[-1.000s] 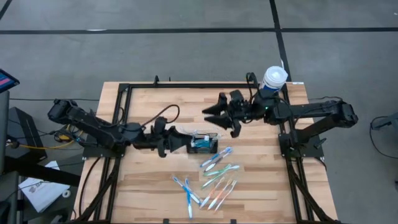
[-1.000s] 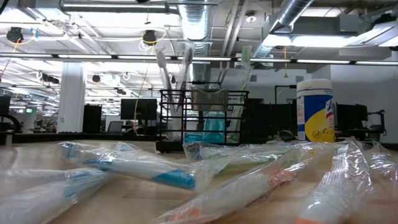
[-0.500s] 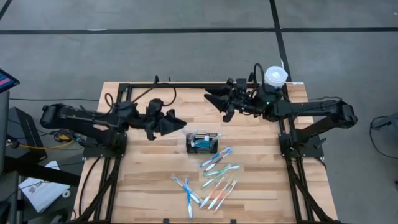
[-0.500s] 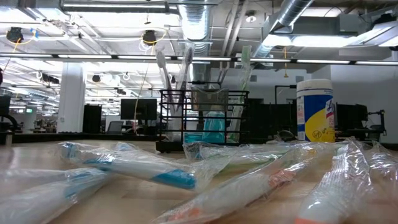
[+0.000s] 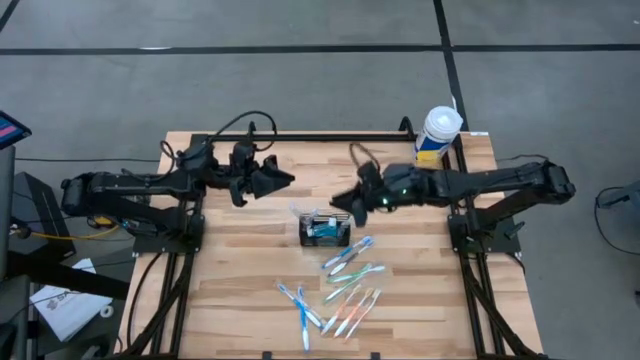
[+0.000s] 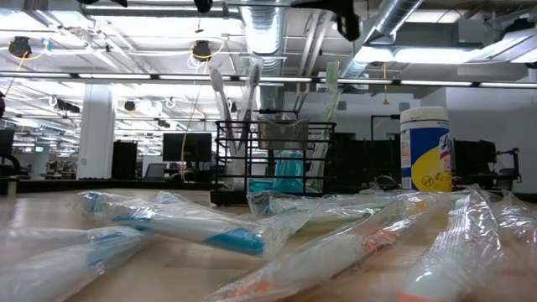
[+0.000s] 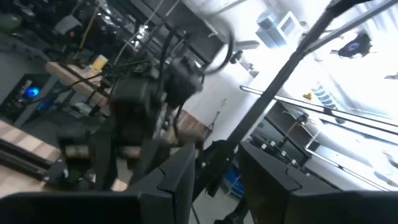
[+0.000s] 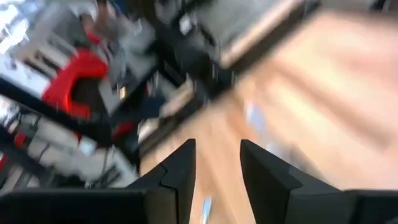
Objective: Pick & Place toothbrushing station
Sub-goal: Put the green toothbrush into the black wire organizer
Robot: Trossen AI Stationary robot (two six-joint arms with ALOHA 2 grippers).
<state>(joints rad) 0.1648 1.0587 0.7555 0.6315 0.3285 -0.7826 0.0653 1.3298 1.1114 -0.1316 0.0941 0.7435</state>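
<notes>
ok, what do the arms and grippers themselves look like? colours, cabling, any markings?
Both arms are matte black, jointed links. Left gripper and right gripper each end in two dark angular, wedge-shaped fingers. Black cables loop loosely above each wrist. No markings are legible.

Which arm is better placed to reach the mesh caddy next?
Right, probably. The right gripper hangs open just beside the toothbrushing station, while the left gripper, also open, sits farther off toward the table's far edge.
</notes>
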